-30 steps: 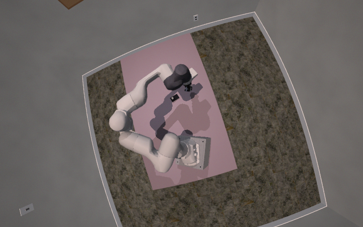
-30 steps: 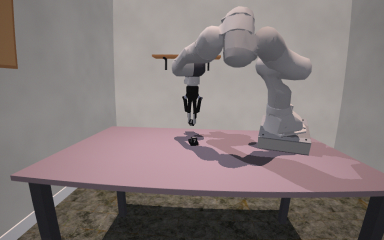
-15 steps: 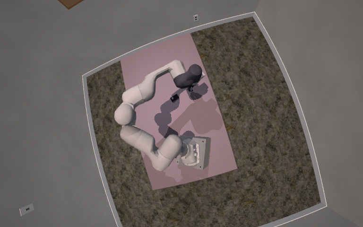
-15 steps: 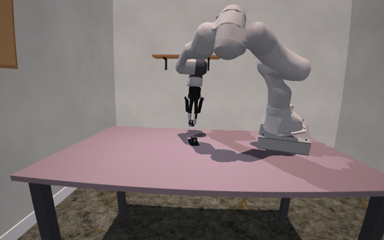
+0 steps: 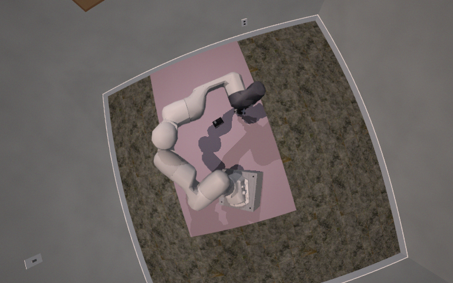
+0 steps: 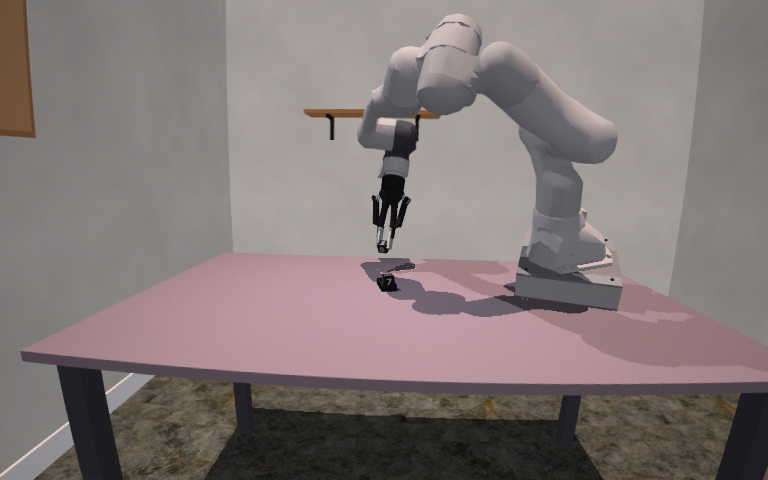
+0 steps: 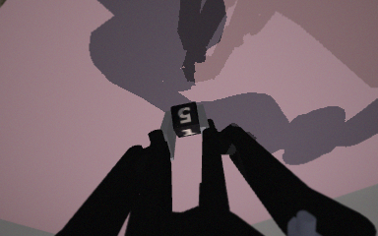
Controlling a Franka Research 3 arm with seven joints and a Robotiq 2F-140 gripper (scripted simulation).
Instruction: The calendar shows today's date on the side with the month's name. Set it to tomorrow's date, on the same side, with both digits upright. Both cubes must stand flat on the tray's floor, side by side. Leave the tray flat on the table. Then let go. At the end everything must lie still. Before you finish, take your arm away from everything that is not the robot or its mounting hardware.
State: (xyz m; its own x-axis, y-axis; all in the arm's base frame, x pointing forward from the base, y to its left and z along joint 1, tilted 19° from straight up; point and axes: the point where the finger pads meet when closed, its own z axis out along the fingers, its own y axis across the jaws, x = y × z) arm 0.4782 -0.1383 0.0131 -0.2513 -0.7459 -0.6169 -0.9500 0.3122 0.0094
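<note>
My gripper (image 7: 186,118) is shut on a small black digit cube (image 7: 185,119) and holds it well above the pink table. The cube's face toward the wrist camera shows a 5. In the side view the gripper (image 6: 384,245) hangs fingers down with the cube (image 6: 382,248) at its tips. The dark calendar tray (image 6: 386,286) stands on the table below and a little in front of the gripper, with a cube showing 7 on its front. From above, the tray (image 5: 217,122) lies to the left of the gripper (image 5: 240,111).
The robot base (image 6: 568,279) stands on the table to the right of the tray. A wooden shelf (image 6: 340,113) hangs on the back wall behind the arm. The table edge runs along the front (image 6: 376,380).
</note>
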